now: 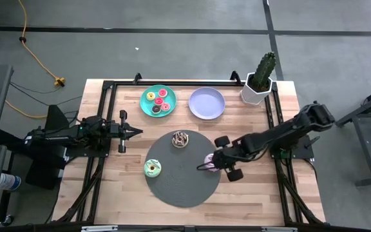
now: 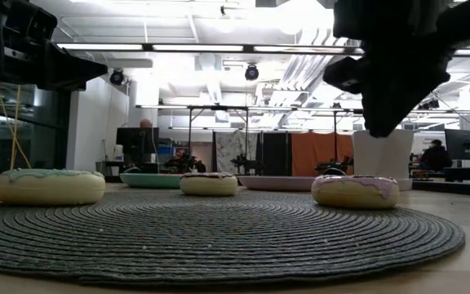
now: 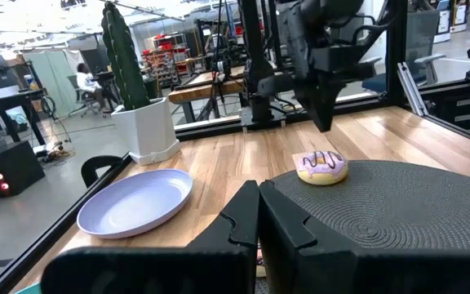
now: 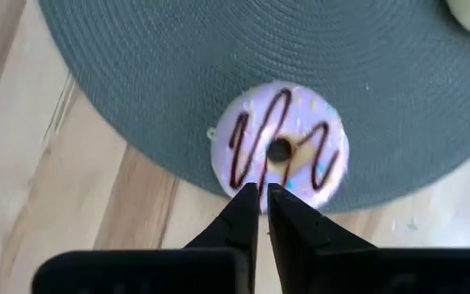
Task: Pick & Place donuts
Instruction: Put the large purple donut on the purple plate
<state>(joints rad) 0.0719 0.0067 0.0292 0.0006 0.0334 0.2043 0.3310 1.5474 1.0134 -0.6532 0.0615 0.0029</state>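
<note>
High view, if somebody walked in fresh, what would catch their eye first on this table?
Likely the big grey round mat at the table's middle, with three donuts on it: a green-iced one, a chocolate-sprinkled one and a pink-striped one at its right edge. The right end effector hangs right above the pink-striped donut, fingers nearly together. Behind sit a teal plate of small donuts, an empty lilac plate and a potted cactus.

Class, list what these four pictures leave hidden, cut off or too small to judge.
- High view: the pink-striped donut is partly covered by the right gripper.
- High view: the small donuts on the teal plate are too tiny to judge in fine detail.
- Low view: the arms are cut off by the top edge.
</note>
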